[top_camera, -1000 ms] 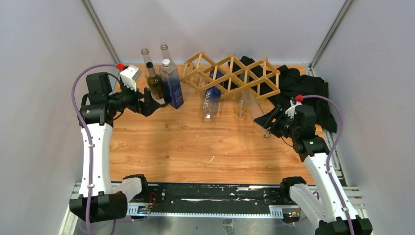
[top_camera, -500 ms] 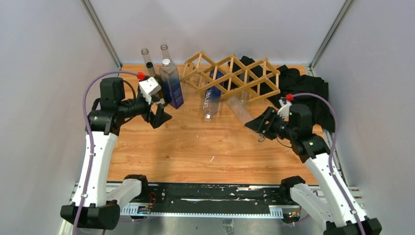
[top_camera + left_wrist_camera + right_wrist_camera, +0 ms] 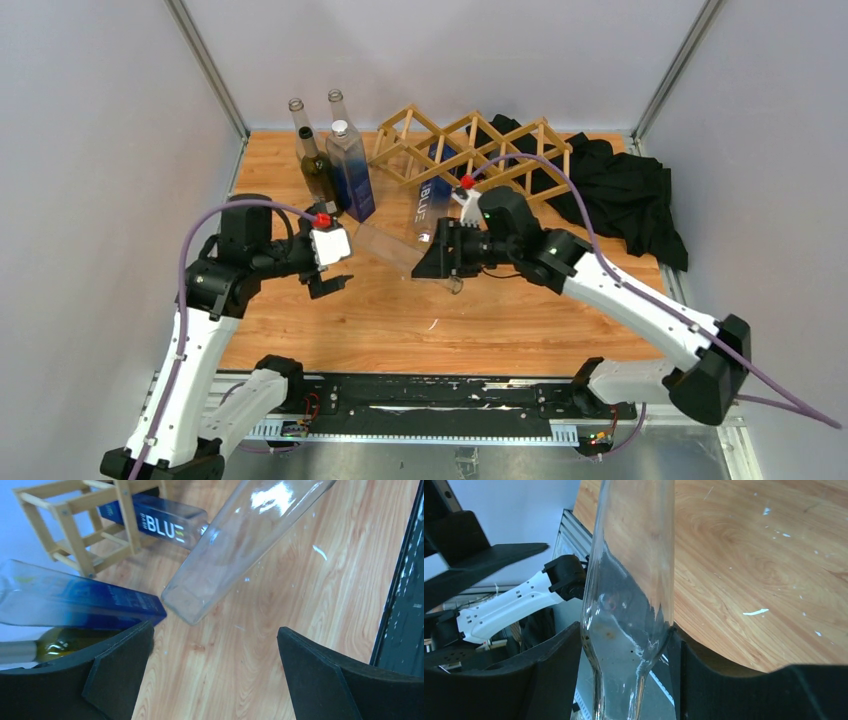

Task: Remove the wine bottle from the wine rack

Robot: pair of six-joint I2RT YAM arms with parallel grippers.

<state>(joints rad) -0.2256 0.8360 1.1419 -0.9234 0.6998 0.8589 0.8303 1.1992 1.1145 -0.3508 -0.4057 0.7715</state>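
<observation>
The light-wood lattice wine rack (image 3: 478,150) stands at the back middle, and also shows in the left wrist view (image 3: 82,527). A blue bottle marked BLUE (image 3: 432,196) lies in one of its openings. My right gripper (image 3: 428,264) is shut on a clear glass wine bottle (image 3: 385,246) near its neck (image 3: 631,610). It holds the bottle off the rack, above mid-table, base pointing left. My left gripper (image 3: 338,270) is open and empty, just left of the bottle's base (image 3: 192,605); its fingers (image 3: 120,665) are spread wide over the wood.
Several upright bottles stand at the back left: a dark one (image 3: 318,172), a blue square one (image 3: 351,172) and two clear ones (image 3: 297,115). A black cloth (image 3: 625,190) lies at the back right. Metal rails run along the near edge.
My right arm has pulled the clear bottle out of the rack and swung it left to mid-table. My left gripper has left the upright bottles and come forward and right, towards the bottle's base.
</observation>
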